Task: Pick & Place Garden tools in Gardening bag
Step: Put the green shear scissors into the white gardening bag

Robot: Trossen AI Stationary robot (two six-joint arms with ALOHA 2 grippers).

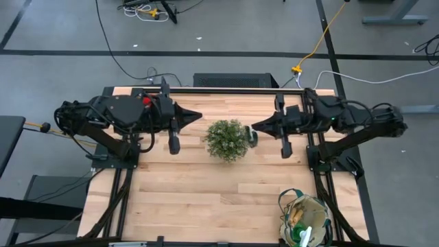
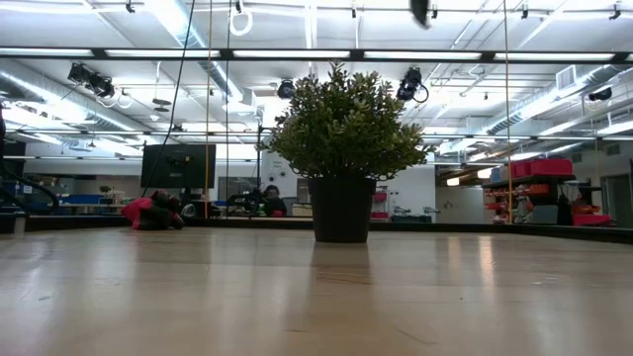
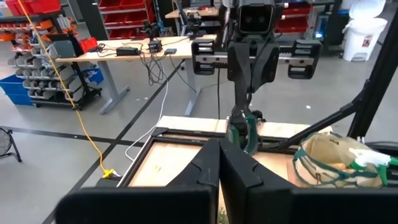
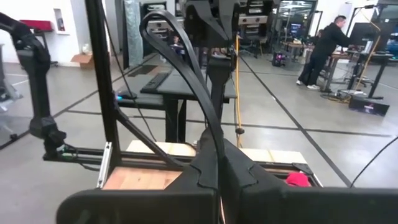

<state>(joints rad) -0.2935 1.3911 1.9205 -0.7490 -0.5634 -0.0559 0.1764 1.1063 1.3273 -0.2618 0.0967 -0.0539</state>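
The gardening bag (image 1: 305, 218) stands at the table's near right corner. Wooden handles and a green-and-white item (image 1: 305, 237) stick out of its open top; the left wrist view shows it too (image 3: 333, 165). Red gloves (image 2: 150, 211) lie at the far left of the table, mostly hidden under my left arm (image 1: 145, 101). My left gripper (image 1: 200, 116) hangs shut and empty left of the plant, pointing toward it. My right gripper (image 1: 252, 126) hangs shut on a small dark-green thing right of the plant, facing the left one. Both are above the tabletop.
A bushy potted plant (image 1: 227, 139) stands mid-table between the two grippers, in a dark pot (image 2: 342, 208). A small dark-green thing (image 1: 252, 139) shows beside the plant, held in my right gripper; what it is I cannot tell. Bare wood lies near and left (image 1: 178, 199).
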